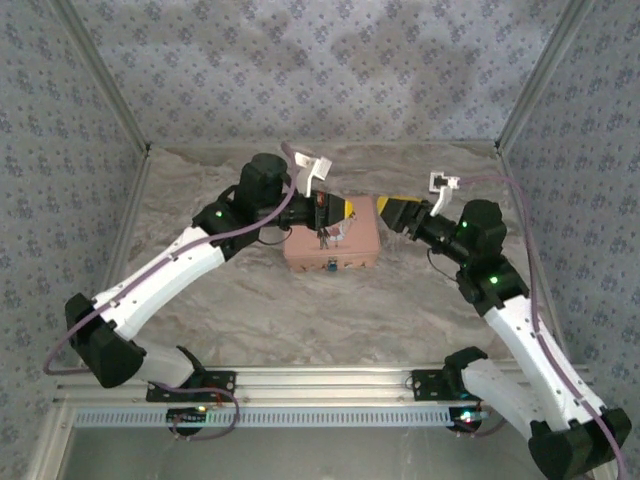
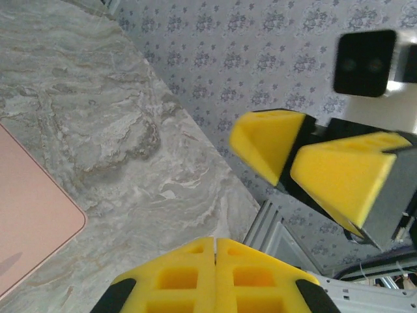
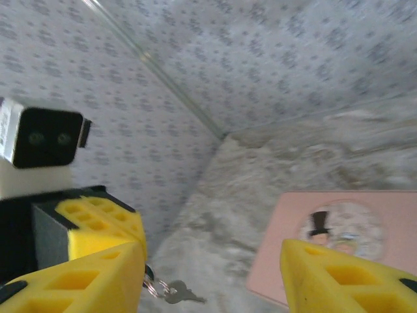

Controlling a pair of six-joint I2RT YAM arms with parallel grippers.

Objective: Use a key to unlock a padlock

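My left gripper [image 1: 346,210] is shut above the pink tin [image 1: 345,250]; its fingers [image 2: 189,274] meet with no gap. A small silvery key [image 3: 177,295] on a ring dangles just below those shut tips, over the marble. The ring's upper end is hidden behind a finger. In the top view the key [image 1: 324,237] hangs over the tin's lid. A tiny bluish padlock [image 1: 330,266] sits at the tin's near edge. My right gripper [image 3: 214,261] stands open, facing the left one from the right, with nothing between its fingers.
The pink tin [image 3: 365,235] with a cartoon couple lies in the middle of the marble table [image 1: 300,310]. Patterned walls close the back and both sides. An aluminium rail [image 1: 330,380] runs along the near edge by the arm bases.
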